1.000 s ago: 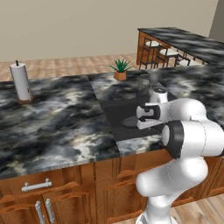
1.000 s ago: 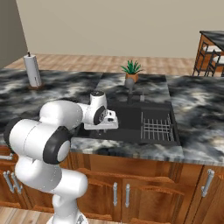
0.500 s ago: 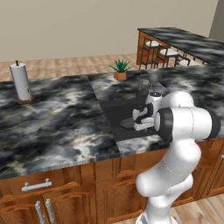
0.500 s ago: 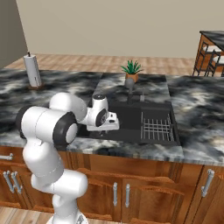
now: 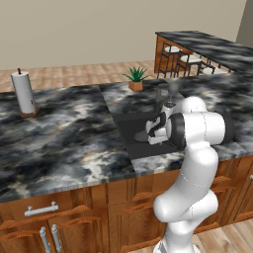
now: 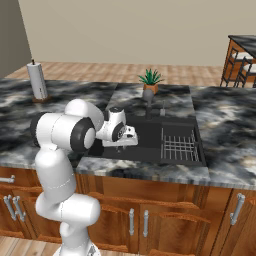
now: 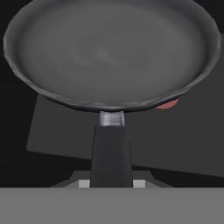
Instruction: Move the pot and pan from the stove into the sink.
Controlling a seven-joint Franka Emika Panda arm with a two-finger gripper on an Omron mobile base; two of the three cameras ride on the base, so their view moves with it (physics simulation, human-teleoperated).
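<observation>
A white robot arm reaches over a black-and-white marbled counter in a rendered kitchen. Its gripper is closed narrowly on the black handle of a dark grey frying pan. In the hand view the round, shallow pan is seen from above with the dark floor of the sink beneath it, and a small reddish shape peeks out under the pan's rim. In the left base view the pan sits low in the dark basin, just left of the hand and partly hidden behind it. A wire rack lies in the sink's right part, and a faucet stands behind the basin. A small potted plant sits on the counter beyond the faucet, and a paper towel roll stands upright far to the left. No writing or labels can be read anywhere.
</observation>
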